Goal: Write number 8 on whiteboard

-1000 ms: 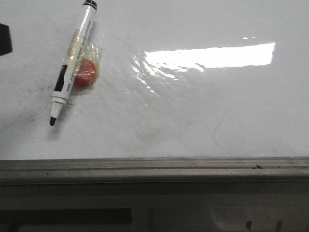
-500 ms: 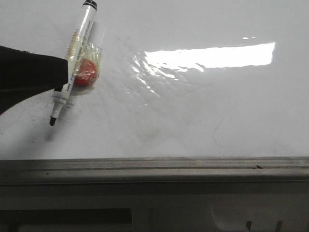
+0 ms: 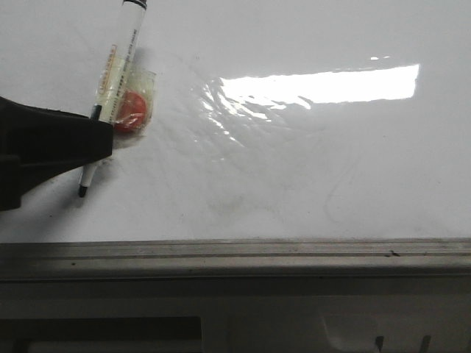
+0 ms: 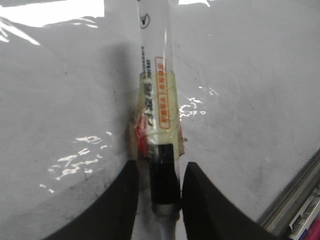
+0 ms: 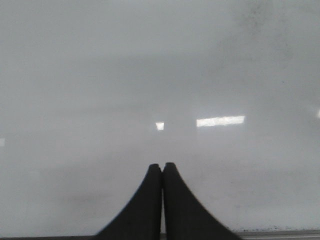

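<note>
Left end effector straddles the marker, fingers either side of its black band, on the whiteboard. No 8 drawn. Right end effector pressed together.

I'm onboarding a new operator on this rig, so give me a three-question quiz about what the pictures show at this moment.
1. True or false: a number 8 is already drawn on the whiteboard.
2. Which sits around the marker: A) left gripper, B) right gripper, C) neither?
3. Fill in: the round thing taped to the marker's barrel is coloured ____.

Key
1. False. Only faint grey smudges and glare show; no black line.
2. A. Its fingers flank the barrel near the tip, though a firm clamp cannot be confirmed. The right gripper is shut on nothing.
3. Red.
</note>
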### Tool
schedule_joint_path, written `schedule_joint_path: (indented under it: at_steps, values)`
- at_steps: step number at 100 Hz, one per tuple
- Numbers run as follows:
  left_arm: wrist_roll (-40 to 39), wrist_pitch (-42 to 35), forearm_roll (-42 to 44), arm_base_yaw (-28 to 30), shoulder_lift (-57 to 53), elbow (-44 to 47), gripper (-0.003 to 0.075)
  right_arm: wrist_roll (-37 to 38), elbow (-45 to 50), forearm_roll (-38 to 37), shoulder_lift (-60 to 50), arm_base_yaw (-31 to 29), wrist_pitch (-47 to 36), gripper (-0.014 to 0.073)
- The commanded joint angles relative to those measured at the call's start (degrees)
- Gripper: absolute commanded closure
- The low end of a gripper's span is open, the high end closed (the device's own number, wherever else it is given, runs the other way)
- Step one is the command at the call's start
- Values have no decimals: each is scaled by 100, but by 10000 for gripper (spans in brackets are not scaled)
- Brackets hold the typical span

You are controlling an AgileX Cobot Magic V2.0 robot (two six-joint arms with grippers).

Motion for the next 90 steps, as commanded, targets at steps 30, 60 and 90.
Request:
schedule_joint_path:
  at_steps: [30,60,90]
  values:
    - [-46,-260,-105,-23,114,-139,597,-24,-222,-17,95,3,-414,657]
    - [-46,-247,181,-23,44,-154,741,-150,-484,-98,223,886,83,657]
    - [-46,548,1386,-23,-704,-190,741,-521,-1276,-32,975,2885,336,655]
